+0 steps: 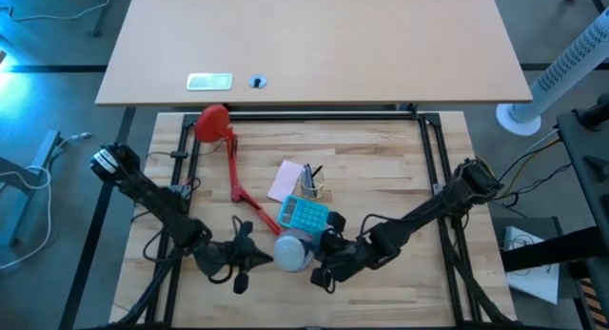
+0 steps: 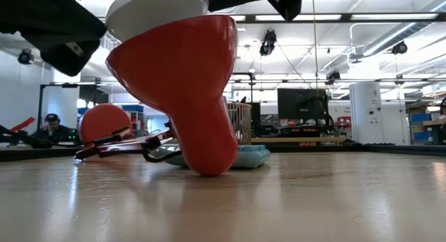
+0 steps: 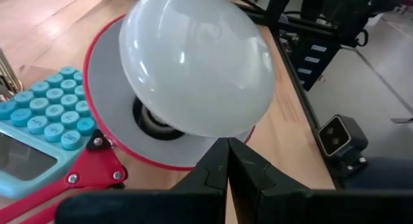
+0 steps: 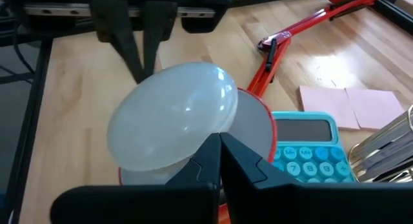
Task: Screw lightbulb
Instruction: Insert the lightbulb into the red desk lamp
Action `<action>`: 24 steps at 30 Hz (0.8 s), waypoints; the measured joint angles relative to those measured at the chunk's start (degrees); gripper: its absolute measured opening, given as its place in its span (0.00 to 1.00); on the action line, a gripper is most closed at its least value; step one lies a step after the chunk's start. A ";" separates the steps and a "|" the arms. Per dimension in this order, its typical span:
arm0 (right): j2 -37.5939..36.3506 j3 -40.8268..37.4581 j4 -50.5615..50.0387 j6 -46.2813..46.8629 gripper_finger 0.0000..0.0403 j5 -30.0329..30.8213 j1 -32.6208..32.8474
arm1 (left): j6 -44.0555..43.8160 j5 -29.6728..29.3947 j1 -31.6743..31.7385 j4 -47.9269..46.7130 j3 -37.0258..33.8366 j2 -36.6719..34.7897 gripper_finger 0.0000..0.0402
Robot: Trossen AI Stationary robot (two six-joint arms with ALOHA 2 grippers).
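The white lightbulb sits tilted in the red lamp shade, its neck down in the socket. The shade opens upward, with its narrow end on the table. It is near the front edge in the high view, where the bulb shows between both grippers. My left gripper is shut just left of it, fingertips at the shade's rim. My right gripper is shut just right of it, fingertips under the edge of the bulb's head. My left gripper's shut fingertips reach the shade's rim below the bulb's head, coming level from the table's left. Whether they touch it I cannot tell. My right gripper's shut fingertips meet the lower edge of the bulb's head beside the shade's rim, coming from the table's right. The tips themselves hide the contact.
The lamp's red arm runs back to its round base at the far left. A teal calculator, pink notes and a wire pen holder lie just behind the shade. Black frame rails border the table.
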 joint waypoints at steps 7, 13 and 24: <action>0.00 0.00 0.18 0.19 0.00 -3.25 2.29 | 0.02 -0.96 1.42 0.21 -0.70 -0.04 0.00; 0.02 0.00 0.20 1.44 0.00 -5.13 3.14 | 2.18 -3.42 2.06 -0.02 -0.75 -0.11 0.00; -0.48 0.00 -0.11 0.20 0.00 -0.53 2.70 | -1.85 -1.15 -0.24 -6.99 -0.81 -2.37 0.00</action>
